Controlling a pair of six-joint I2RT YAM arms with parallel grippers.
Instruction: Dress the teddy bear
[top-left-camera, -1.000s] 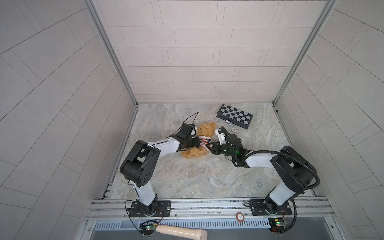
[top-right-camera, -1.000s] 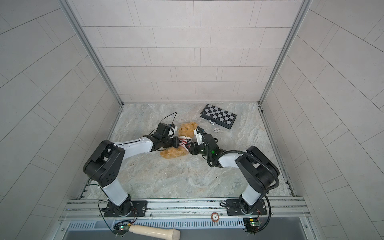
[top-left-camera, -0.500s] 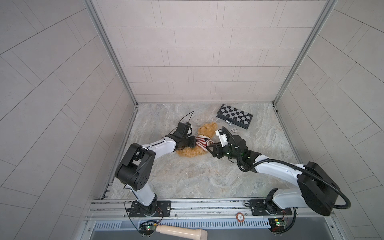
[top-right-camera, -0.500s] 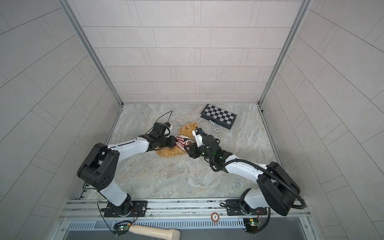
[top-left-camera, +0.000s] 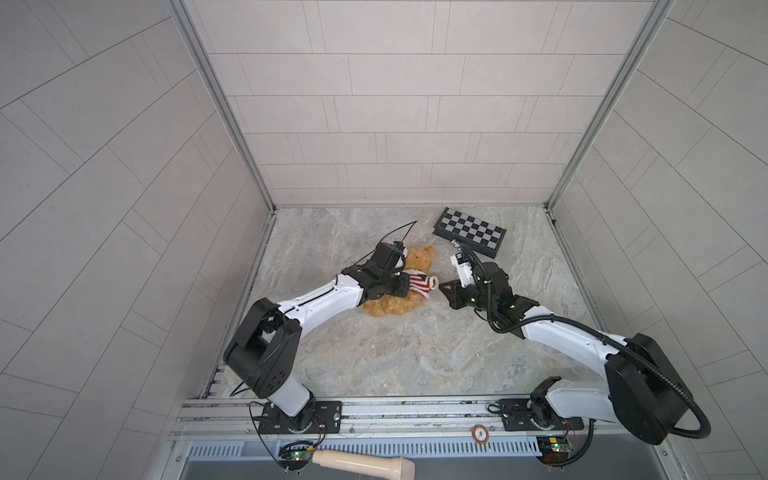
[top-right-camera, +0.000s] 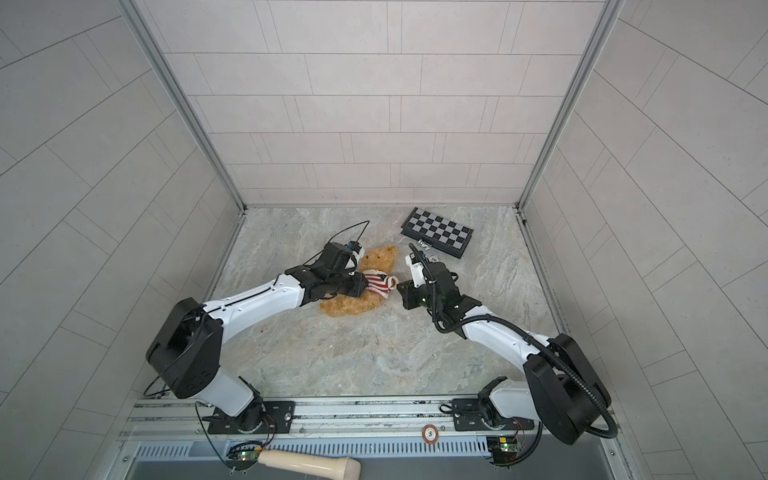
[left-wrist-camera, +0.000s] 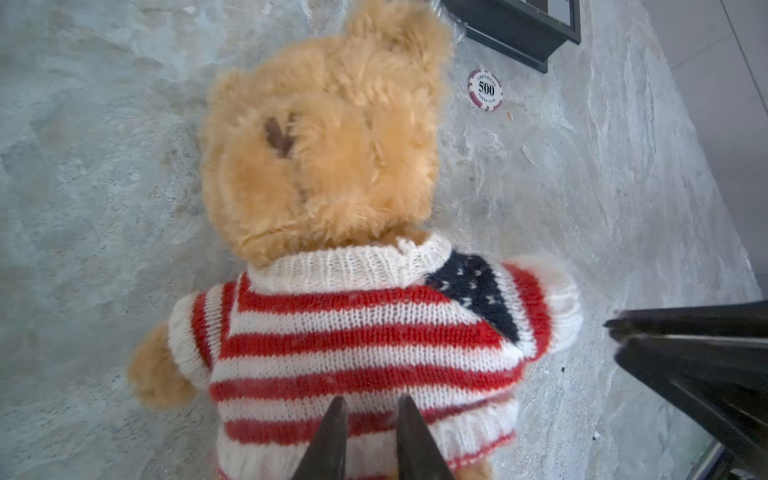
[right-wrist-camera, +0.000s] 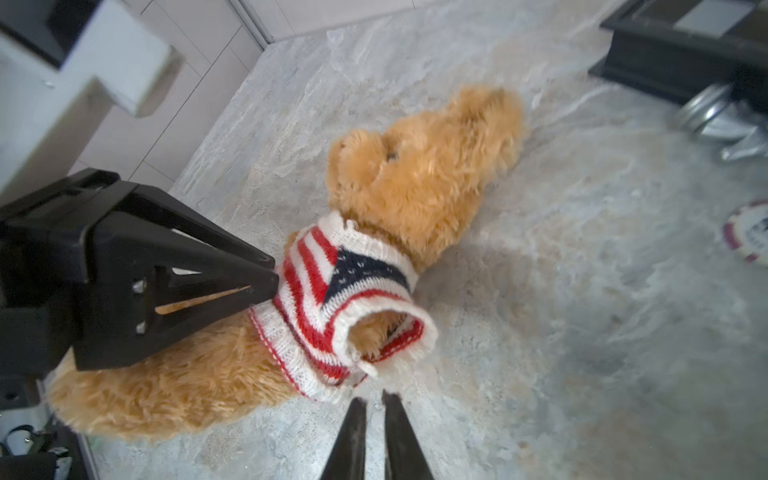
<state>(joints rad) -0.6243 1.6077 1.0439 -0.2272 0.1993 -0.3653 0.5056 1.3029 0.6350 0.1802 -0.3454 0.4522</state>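
While left claw (left-wrist-camera: 370, 412) pinches its sweater (left-wrist-camera: 353, 332), teddy bear (left-wrist-camera: 324, 145) lies beside closed right claw (right-wrist-camera: 374, 397).

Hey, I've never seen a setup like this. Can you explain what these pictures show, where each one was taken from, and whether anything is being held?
It is a robot with two white-and-black arms bolted to a rail at the edge of a grey marble-patterned tabletop. Two pictures look down from overhead and are nearly identical. The two close-ups come from a camera on each arm's wrist. On the surface lies a fluffy golden-tan teddy bear, already wearing a red-and-white striped knit sweater with a navy starred patch. Farther back sit a folded black-and-white chessboard and a small round poker chip. The left hand appears to pinch the sweater near its hem. The right hand is nearly shut and empty, just short of the sleeve opening.
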